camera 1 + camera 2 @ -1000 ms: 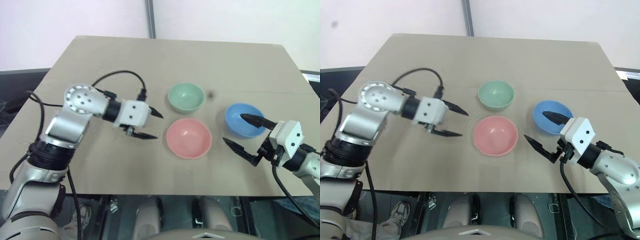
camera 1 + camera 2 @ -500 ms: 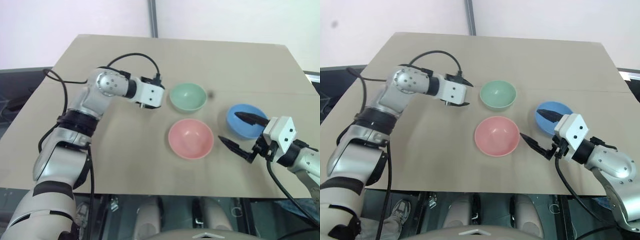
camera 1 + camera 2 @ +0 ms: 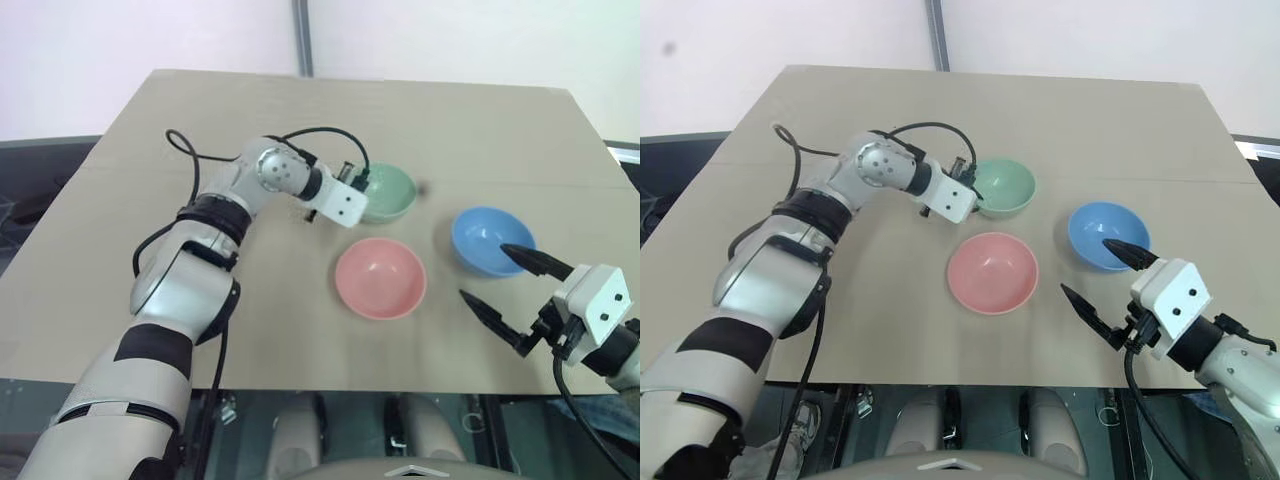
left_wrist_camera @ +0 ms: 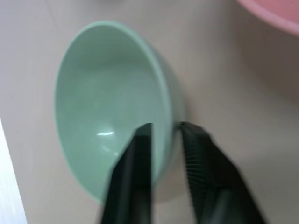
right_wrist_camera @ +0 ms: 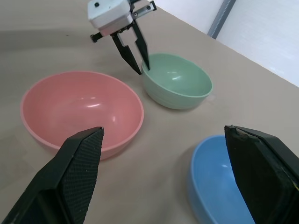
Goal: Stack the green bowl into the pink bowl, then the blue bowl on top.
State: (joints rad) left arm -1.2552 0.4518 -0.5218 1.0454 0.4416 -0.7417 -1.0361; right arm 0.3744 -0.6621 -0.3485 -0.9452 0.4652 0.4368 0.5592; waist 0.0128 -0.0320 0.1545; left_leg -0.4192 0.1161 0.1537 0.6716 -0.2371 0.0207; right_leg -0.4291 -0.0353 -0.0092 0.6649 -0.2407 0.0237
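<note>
Head view: three bowls sitting apart on the tabletop, nothing nested yet. Green bowl at the far side, pink bowl just in front of it, blue bowl off to the right. Left gripper down at the near-left rim of green. Right gripper hanging near blue, spread wide, nothing in it.

Left wrist view: one black finger inside green, the other outside, the rim wall between them. Reads as still closing on that rim. Bowl seemingly resting flat on the tabletop, no lift. Edge of pink in the corner, close by but apart.

Right wrist view: pink empty, green beside it with the left gripper closing on its edge, blue nearest and untouched. Own pads wide open on either side.

Progress call: barely begun. First grasp just being made; lifting green across into pink to come, then the whole blue step after that. Thin rim pinch, so tipping or slipping on the lift looks like the risk.
</note>
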